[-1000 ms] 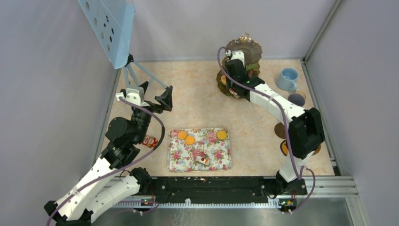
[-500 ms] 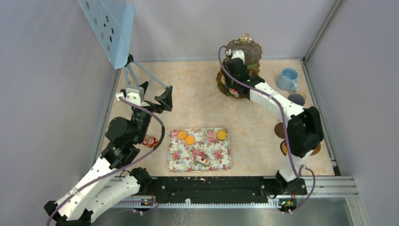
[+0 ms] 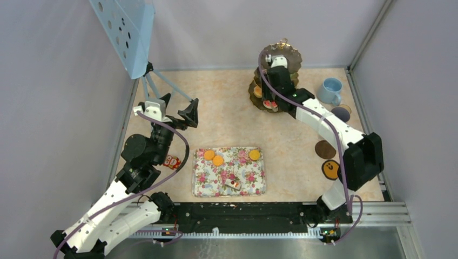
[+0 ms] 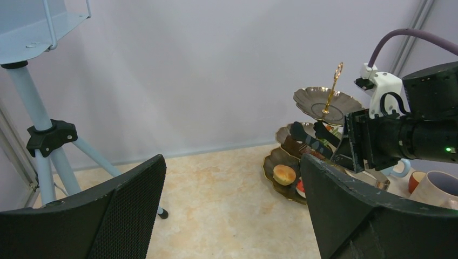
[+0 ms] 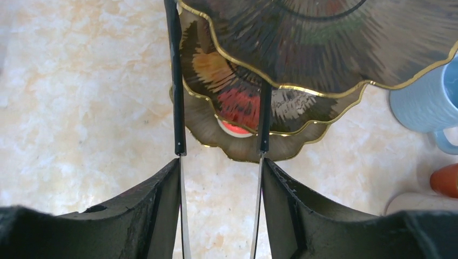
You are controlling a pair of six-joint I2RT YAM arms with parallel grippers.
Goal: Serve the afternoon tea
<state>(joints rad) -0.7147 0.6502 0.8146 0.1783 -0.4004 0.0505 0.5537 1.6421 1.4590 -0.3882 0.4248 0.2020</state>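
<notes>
The dark scalloped three-tier stand (image 3: 257,93) with a gold handle stands at the back; it also shows in the left wrist view (image 4: 324,102) and the right wrist view (image 5: 324,43). A bun (image 4: 284,174) and a red-topped piece lie on its bottom tier. My right gripper (image 3: 277,61) is over the stand, shut on the black tongs (image 5: 175,81), whose open arms reach under the upper tiers. Orange rounds (image 3: 217,160) and a cake slice (image 3: 233,184) lie on the floral tray (image 3: 200,183). A red wrapped packet lies beside my left arm. My left gripper (image 3: 178,110) is open and empty.
A light-blue cup (image 3: 330,90) stands right of the stand, with a pale cup (image 4: 440,189) and a small orange-brown cup (image 4: 416,181) near it. Two round coasters (image 3: 325,149) lie at the right. A blue tripod (image 3: 154,81) stands at the back left.
My right arm has reached farther over the stand and its elbow has swung right, uncovering the coasters. The left arm has not moved.
</notes>
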